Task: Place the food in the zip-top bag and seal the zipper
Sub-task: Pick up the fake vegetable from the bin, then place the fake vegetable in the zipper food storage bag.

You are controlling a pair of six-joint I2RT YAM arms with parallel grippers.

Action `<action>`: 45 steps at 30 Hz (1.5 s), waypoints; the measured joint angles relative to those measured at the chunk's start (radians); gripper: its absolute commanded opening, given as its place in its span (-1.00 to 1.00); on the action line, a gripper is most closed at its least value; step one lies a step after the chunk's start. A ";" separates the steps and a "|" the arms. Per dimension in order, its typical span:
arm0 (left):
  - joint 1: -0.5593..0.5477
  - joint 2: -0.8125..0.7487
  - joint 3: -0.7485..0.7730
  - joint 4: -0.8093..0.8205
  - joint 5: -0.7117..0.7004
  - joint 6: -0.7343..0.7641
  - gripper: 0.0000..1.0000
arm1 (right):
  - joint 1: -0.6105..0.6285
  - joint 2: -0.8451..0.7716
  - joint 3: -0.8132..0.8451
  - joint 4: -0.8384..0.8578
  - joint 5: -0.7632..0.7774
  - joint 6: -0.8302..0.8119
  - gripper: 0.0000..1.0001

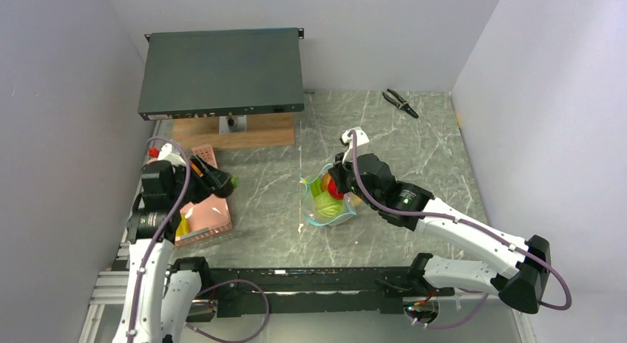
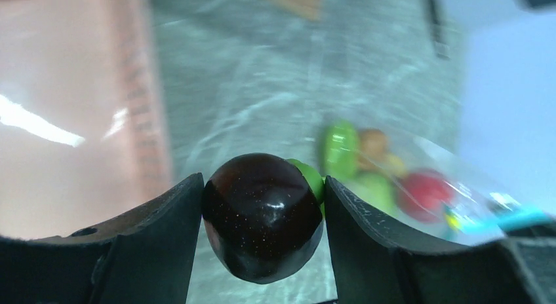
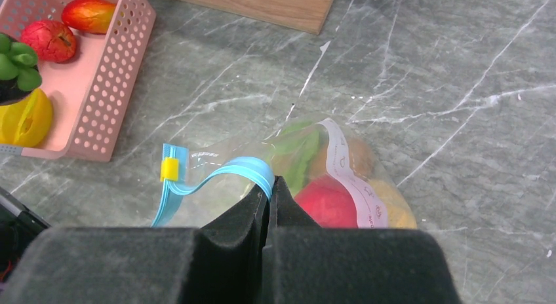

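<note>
My left gripper (image 2: 262,184) is shut on a dark purple food piece (image 2: 262,219) with a green cap and holds it above the table just right of the pink basket (image 1: 212,216). The left gripper (image 1: 220,180) is well left of the zip-top bag (image 1: 329,206). The bag lies mid-table with its mouth gaping, holding red (image 3: 328,202), green (image 3: 298,153) and yellow-orange (image 3: 393,209) food. My right gripper (image 3: 270,186) is shut on the teal-blue zipper (image 3: 216,176), lifting one side of it. A yellow slider (image 3: 169,168) sits at the strip's end.
The pink basket (image 3: 111,88) holds a red fruit (image 3: 49,40), an orange-red one (image 3: 88,14) and a yellow one (image 3: 26,117). A dark flat box (image 1: 222,73) rests on a wooden stand (image 1: 255,132) at the back. Pliers (image 1: 400,103) lie far right.
</note>
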 measured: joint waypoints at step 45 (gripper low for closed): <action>-1.039 0.540 0.138 0.552 -0.249 0.035 0.09 | -0.007 -0.039 -0.058 0.043 -0.100 0.111 -1.00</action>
